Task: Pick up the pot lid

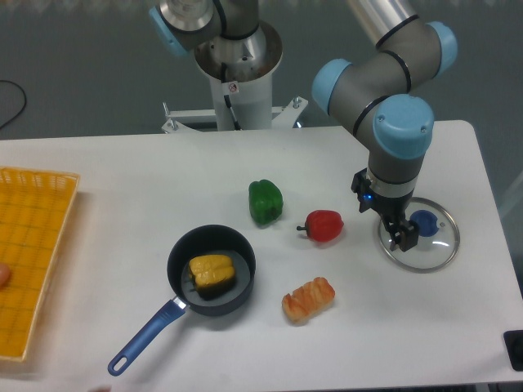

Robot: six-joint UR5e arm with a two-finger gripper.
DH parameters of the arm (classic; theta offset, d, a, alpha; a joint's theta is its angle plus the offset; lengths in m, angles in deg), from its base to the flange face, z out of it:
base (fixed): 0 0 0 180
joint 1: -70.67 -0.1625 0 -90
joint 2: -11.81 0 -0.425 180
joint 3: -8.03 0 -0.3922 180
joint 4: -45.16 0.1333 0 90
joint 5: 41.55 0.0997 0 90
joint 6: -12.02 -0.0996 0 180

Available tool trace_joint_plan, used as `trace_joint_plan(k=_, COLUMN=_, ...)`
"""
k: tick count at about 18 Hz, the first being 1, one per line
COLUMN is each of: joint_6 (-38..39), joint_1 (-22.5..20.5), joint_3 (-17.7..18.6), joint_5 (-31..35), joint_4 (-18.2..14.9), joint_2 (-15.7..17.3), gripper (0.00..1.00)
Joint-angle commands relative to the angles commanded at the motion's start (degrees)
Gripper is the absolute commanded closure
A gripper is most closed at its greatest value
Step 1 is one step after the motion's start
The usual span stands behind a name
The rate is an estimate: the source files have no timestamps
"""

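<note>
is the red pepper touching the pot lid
Apart. The camera view shows a strip of white tabletop between the red pepper and the left rim of the pot lid.

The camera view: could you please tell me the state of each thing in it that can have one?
Pot lid: flat, knob up.
Pan: upright, uncovered, holding a yellow item.
Gripper: at the lid, open.
Green pepper: whole.
Red pepper: whole.
Yellow bin: uncovered.

Lab-like robot setup, grey arm (pixel 400 126) over white table (pixel 122 204), pan (pixel 178 253), pepper (pixel 265 202), orange bin (pixel 41 245)
</note>
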Motion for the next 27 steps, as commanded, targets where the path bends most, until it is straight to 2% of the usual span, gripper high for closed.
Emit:
trace_joint_plan(k=18, joint_6=0.09, joint_1=-0.61, joint_3=-0.09, joint_5=-0.09, joint_4=0.18, joint_2=-0.87, gripper=0.0)
trace_joint_plan(k=20, joint_6=0.27, joint_1=-0.44, joint_3=0.17, joint_5=0.0, joint_4=1.05, joint_2=-1.14, gripper=0.0)
trace_joint_plan(k=24, joint_6=-0.17, joint_1=-4.56, joint_3=0.79, joint_5=-0.44, joint_4=1.85, joint_2=-2.2, gripper=0.0)
trace_joint_plan(k=27, joint_6=-6.65, joint_1=-7.02, joint_3=1.49, joint_5=-0.09, joint_4=1.85, joint_2=-2.37, gripper=0.0)
